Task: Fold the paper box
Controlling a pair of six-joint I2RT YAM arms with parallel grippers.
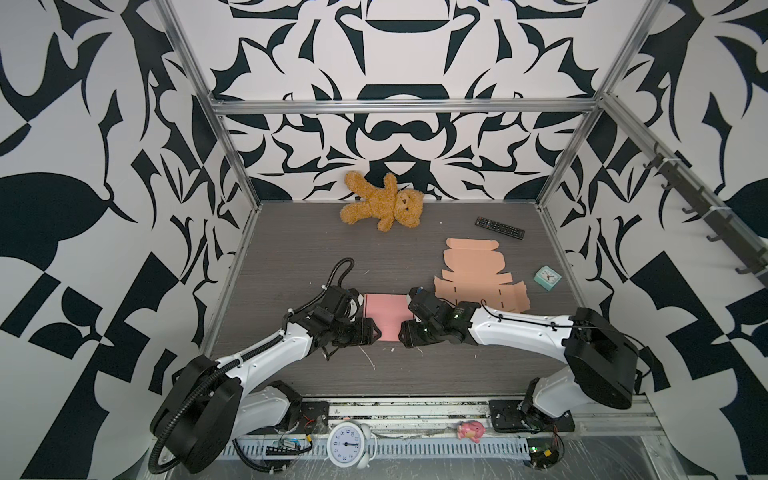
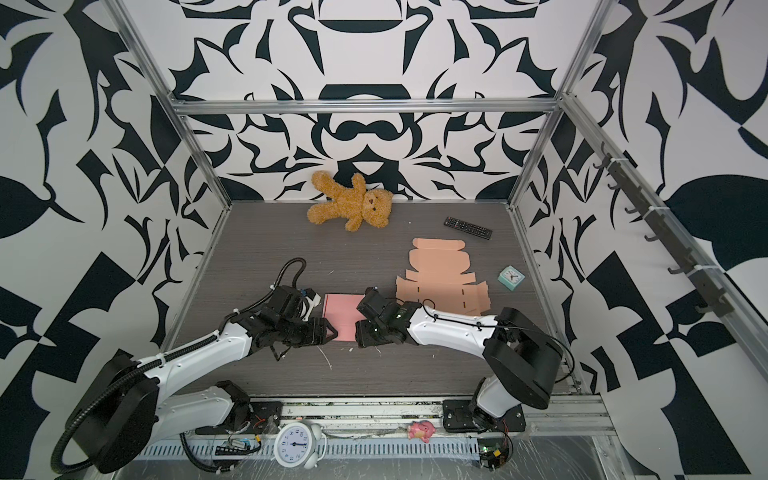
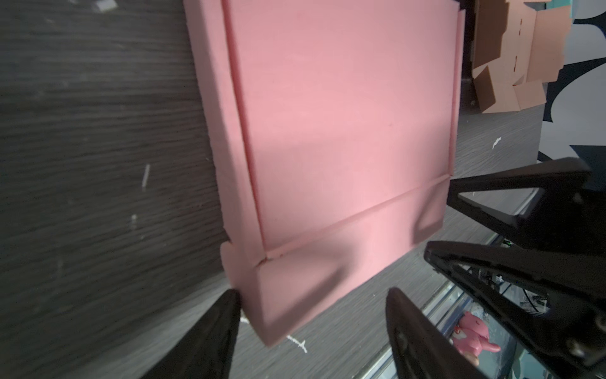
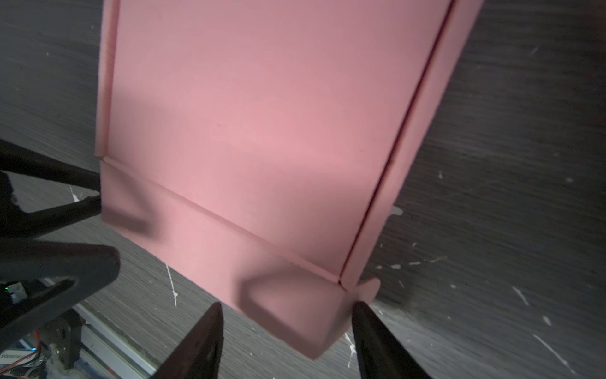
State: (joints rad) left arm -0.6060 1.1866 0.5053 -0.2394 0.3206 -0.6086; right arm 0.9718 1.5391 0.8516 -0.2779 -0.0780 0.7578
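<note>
From my remote station I see a pink paper box (image 1: 384,316) lying flat on the dark wood-grain table (image 1: 291,257), a little ahead of the two arm bases and about midway between them. It is closed into a shallow slab with its broad lid face up, and a creased front flap slopes down toward the arms. It looks slightly longer front to back than side to side. Both grippers cover its side edges in both top views, so I cannot be sure of the long axis

The left gripper (image 3: 311,293) sits at the box's near left corner. Its jaws stand moderately apart and are not clamped. One fingertip (image 3: 232,297) touches the corner just beside a small tab (image 3: 228,252) that sticks out from the side wall. The other fingertip hangs over bare table just in front of the flap

The right gripper (image 4: 287,304) mirrors this at the near right corner, with its jaws likewise partly apart and the corner between them. One fingertip (image 4: 359,306) meets a matching tab (image 4: 370,288), and the other is clear of the flap. Neither gripper has closed on the box, which rests on the table

A flat, unfolded tan box blank (image 1: 473,270) lies on the table just behind the right arm's wrist, apart from the pink box
</note>
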